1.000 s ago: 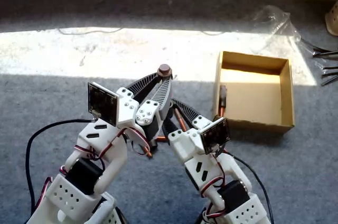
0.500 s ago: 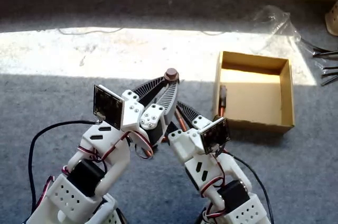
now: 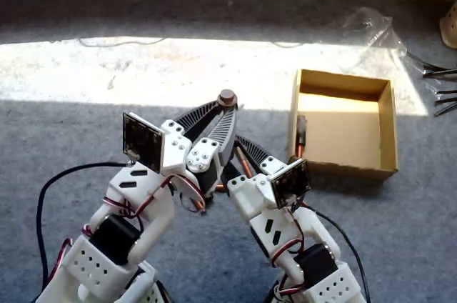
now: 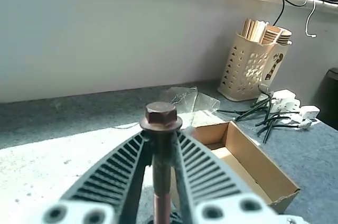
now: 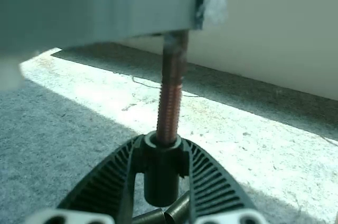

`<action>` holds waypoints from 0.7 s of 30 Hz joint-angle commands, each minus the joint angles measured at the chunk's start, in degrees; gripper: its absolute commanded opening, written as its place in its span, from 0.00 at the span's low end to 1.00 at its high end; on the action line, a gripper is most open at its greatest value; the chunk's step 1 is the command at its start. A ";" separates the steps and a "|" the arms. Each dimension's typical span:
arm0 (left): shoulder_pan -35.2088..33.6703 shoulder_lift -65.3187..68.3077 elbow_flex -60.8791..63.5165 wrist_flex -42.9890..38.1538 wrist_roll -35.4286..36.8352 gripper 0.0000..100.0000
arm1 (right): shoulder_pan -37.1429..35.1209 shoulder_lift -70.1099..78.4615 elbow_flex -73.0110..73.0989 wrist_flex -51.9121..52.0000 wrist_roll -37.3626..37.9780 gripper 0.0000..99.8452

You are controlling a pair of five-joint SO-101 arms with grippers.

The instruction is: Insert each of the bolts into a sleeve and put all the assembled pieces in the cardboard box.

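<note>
A copper bolt (image 4: 160,116) with a hex head stands upright, my left gripper (image 4: 161,134) shut on its shaft just under the head. In the high view the bolt head (image 3: 227,98) tops the left gripper (image 3: 226,107). Below it, my right gripper (image 5: 161,145) is shut on a dark sleeve (image 5: 161,179), and the bolt's threaded shaft (image 5: 171,94) enters the sleeve's mouth. The right gripper (image 3: 240,154) sits under the left arm's fingers. The cardboard box (image 3: 389,128) lies to the right, with one dark-and-copper piece (image 3: 300,136) against its inner left wall.
A clear plastic bag (image 3: 368,28) and black ties (image 3: 439,88) lie behind and right of the box. A perforated basket (image 4: 253,60) stands by the wall. Loose dark pieces (image 5: 169,214) lie on the carpet under the right gripper. Open carpet spreads to the left.
The left gripper with the bolt shifted slightly right and toward the arms, then edged back a little. The right arm has kept still.
</note>
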 commanded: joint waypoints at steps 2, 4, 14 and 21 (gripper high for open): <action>-0.84 -1.19 -0.75 -0.88 -1.14 0.01 | -0.40 -1.10 8.13 0.04 0.70 0.00; -0.48 -1.19 -0.40 -0.88 -1.14 0.01 | -0.40 -1.10 8.13 0.04 0.70 0.00; -0.66 -6.81 3.30 -0.79 -1.23 0.01 | 0.48 -1.10 8.13 -0.04 0.70 0.00; -0.48 -14.20 8.84 -0.79 -1.32 0.02 | 3.47 -1.10 8.22 -4.62 0.35 0.00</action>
